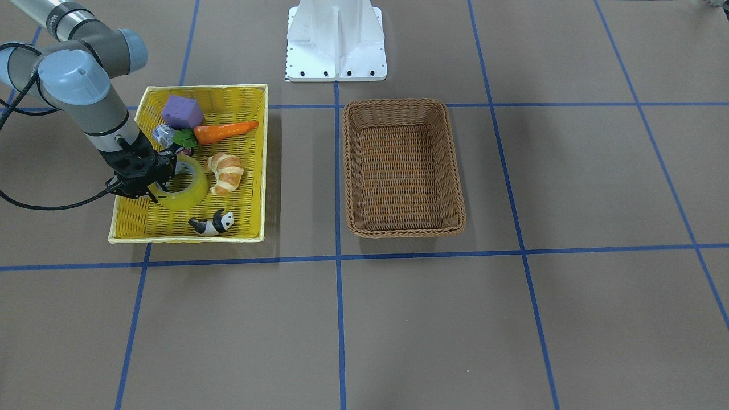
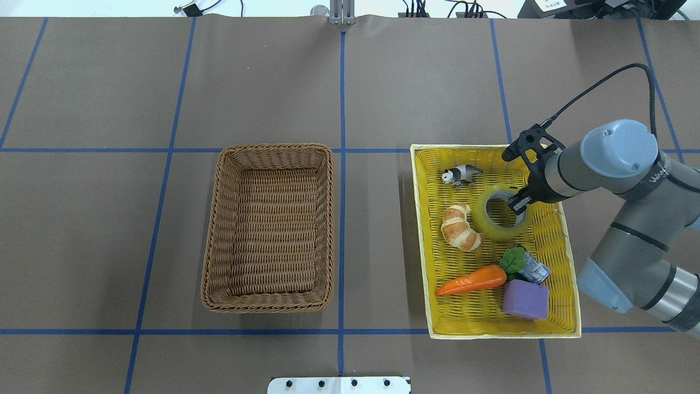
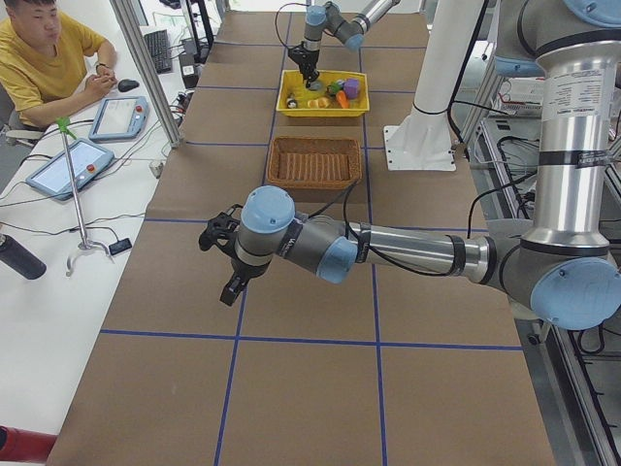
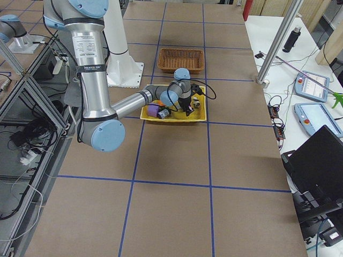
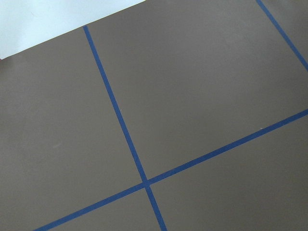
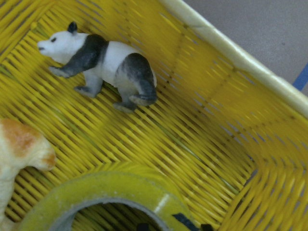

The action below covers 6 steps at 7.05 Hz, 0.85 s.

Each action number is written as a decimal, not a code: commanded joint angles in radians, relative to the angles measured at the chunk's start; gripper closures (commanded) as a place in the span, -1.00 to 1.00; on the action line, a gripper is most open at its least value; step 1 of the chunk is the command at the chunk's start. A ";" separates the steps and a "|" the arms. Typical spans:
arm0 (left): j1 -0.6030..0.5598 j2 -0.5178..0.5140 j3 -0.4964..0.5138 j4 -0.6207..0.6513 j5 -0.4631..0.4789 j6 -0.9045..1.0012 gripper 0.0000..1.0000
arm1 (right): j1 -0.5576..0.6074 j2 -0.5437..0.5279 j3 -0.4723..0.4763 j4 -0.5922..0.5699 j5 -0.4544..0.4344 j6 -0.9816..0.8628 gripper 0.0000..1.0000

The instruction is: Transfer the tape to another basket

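Observation:
The yellow tape [image 1: 192,191] lies in the bright yellow basket [image 1: 253,188], beside a croissant. My right gripper [image 1: 161,183] straddles the roll's wall, one finger inside the ring and one outside, and looks shut on it. In the overhead view the gripper [image 2: 517,203] sits on the right side of the tape [image 2: 494,228]. The right wrist view shows the tape's rim [image 6: 106,192] close below the camera. The brown wicker basket [image 2: 273,148] stands empty to the left. My left gripper [image 3: 217,264] hovers over bare table; I cannot tell whether it is open or shut.
The yellow basket [image 2: 492,148] also holds a panda toy [image 2: 462,175], a croissant [image 2: 460,227], a carrot [image 2: 473,279], a purple block [image 2: 525,299] and a small wrapped item [image 2: 535,271]. The robot's white base [image 1: 336,40] stands behind the baskets.

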 commanded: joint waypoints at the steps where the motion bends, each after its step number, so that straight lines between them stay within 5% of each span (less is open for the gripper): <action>1: 0.000 0.000 0.000 0.000 -0.001 0.000 -0.98 | 0.085 0.004 0.039 0.005 0.022 -0.017 1.00; 4: 0.000 -0.003 -0.020 -0.035 -0.006 0.000 -0.99 | 0.268 0.030 0.068 0.040 0.076 0.004 1.00; 6: 0.005 0.001 0.003 -0.193 -0.006 -0.036 -0.99 | 0.281 0.114 0.064 0.052 0.076 0.160 1.00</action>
